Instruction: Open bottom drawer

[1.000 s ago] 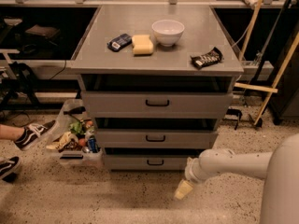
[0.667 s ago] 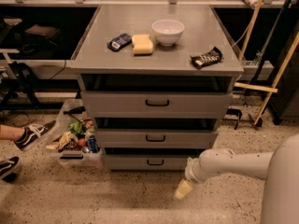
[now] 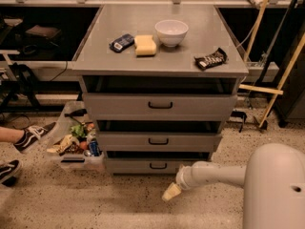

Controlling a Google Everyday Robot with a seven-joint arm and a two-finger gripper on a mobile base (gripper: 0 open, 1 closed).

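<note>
The grey cabinet point(image 3: 159, 56) has three drawers. The bottom drawer point(image 3: 128, 165) is the lowest and shortest grey panel, with a small black bar handle point(image 3: 158, 165) at its centre. Its front sits about level with the middle drawer's front. My gripper point(image 3: 170, 192) hangs from the white arm point(image 3: 214, 174) low over the floor, a little below and to the right of that handle, not touching the drawer.
On the cabinet top lie a white bowl point(image 3: 171, 32), a yellow sponge point(image 3: 145, 45), a dark blue packet point(image 3: 122, 42) and a black snack bar point(image 3: 210, 59). A clear bin of snacks point(image 3: 76, 144) stands left of the cabinet. A person's sneakers point(image 3: 33, 135) are at far left. Wooden poles point(image 3: 276, 87) lean at right.
</note>
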